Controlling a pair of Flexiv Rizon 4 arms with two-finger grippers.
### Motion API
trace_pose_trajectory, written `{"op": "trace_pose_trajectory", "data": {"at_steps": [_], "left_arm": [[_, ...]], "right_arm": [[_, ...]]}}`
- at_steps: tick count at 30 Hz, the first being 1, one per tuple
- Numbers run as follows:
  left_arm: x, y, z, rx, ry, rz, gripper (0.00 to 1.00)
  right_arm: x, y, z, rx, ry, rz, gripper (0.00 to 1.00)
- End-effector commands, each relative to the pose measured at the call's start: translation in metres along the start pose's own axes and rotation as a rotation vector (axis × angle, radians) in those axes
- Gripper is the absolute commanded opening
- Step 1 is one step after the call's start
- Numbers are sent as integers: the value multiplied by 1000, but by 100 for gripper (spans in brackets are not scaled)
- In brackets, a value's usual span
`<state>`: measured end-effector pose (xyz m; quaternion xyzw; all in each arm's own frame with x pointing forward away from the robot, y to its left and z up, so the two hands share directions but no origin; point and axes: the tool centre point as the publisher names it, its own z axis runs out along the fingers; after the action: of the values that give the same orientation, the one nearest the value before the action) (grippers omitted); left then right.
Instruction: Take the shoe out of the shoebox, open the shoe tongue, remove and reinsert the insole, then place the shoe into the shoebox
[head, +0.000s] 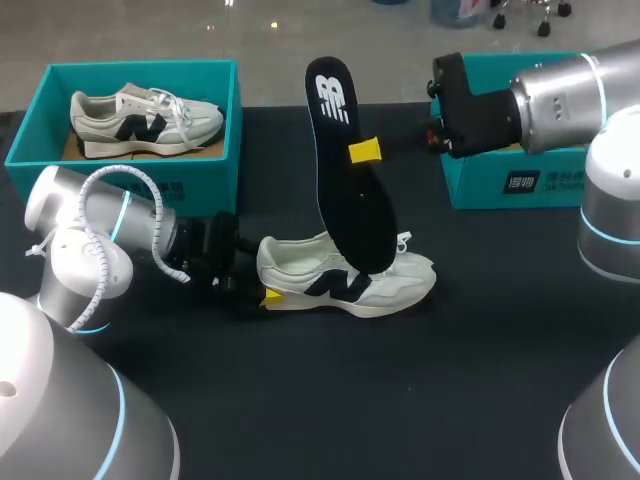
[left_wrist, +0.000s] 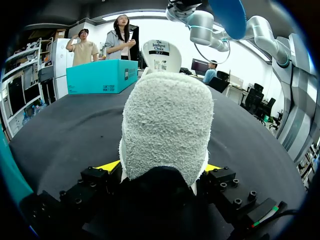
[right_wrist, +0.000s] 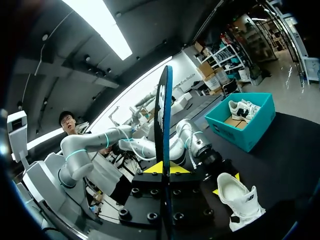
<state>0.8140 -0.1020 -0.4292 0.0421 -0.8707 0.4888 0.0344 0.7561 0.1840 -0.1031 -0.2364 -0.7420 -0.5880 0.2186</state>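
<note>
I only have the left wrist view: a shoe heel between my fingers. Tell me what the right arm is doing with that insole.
Observer: The right gripper is shut on the insole, holding it upright, edge-on between its fingers.
Operator: Report where its lower end sits.
Observer: It is in the air above the front of the shoe, clear of the opening.
Operator: Now check the shoebox on the left side.
Observer: That shoebox, at the left rear, holds a second shoe.

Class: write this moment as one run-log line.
left gripper: shut on shoe heel | right gripper: shut on insole | insole: upright, lower end in the air above shoe
</note>
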Motion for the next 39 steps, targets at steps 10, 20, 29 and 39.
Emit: {"op": "trace_pose_trajectory", "data": {"at_steps": [10,20,29,39], "left_arm": [[1,2,2,1,-1,1,0],[1,2,2,1,-1,1,0],[1,2,2,1,-1,1,0],[1,2,2,1,-1,1,0]], "right_arm": [[24,-13,-6,-58,-22,10,0],[21,-13,-5,-45,-23,22,0],[21,-13,-5,-45,-23,22,0],[21,-13,-5,-45,-23,22,0]]}}
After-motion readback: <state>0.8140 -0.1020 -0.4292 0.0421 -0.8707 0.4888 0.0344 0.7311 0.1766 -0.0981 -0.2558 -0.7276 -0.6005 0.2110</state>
